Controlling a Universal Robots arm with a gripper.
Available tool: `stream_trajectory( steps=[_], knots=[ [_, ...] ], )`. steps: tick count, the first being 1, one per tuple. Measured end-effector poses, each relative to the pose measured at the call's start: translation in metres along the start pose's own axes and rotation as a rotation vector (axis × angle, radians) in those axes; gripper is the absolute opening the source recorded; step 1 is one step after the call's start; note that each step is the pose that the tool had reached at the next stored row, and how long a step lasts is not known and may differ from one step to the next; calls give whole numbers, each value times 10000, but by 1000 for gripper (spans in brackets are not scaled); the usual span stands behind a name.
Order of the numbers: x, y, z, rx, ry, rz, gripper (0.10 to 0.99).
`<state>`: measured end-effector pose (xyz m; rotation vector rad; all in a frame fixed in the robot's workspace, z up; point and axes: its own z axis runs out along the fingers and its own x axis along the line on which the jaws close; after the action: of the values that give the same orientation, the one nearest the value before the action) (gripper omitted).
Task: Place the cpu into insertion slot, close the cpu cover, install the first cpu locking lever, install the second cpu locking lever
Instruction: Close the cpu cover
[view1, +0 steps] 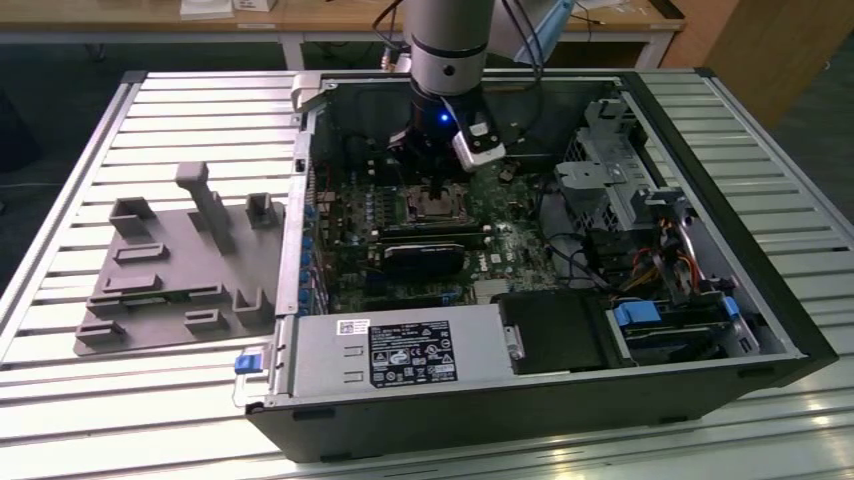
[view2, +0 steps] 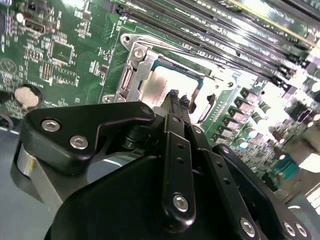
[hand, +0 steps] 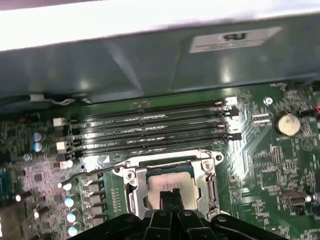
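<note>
- Pincer (view2: 178, 98): tips pressed together, gripping nothing, poised just above the cpu (hand: 170, 181).
- Position: cpu seated in the insertion slot (hand: 162, 164).
- Fitting: cpu cover (hand: 134, 192) appears to lie down around it.
- Loose part: locking lever (hand: 95, 171), a thin rod beside the slot, seemingly unlatched.
- Step judged: first lever, which calls for a precise push.

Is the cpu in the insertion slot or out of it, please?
In: the cpu lies flat within the silvery rim of the insertion slot, right at the shut claw.
</note>
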<state>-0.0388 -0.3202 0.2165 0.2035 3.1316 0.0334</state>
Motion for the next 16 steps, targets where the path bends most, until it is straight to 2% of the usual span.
stream_trajectory(
  steps=[4, 7, 10, 11, 13, 16],
  knots=[
    [3, -1, 4, 11, -37, -376, 106],
    [24, -3, 6, 17, -152, -414, 106],
    [63, -8, 11, 23, -324, -419, 106],
    [71, -9, 13, 27, -357, -419, 106],
    [79, -11, 17, 32, -376, -398, 106],
    [80, -11, 21, 41, -381, -87, 106]
  ],
)
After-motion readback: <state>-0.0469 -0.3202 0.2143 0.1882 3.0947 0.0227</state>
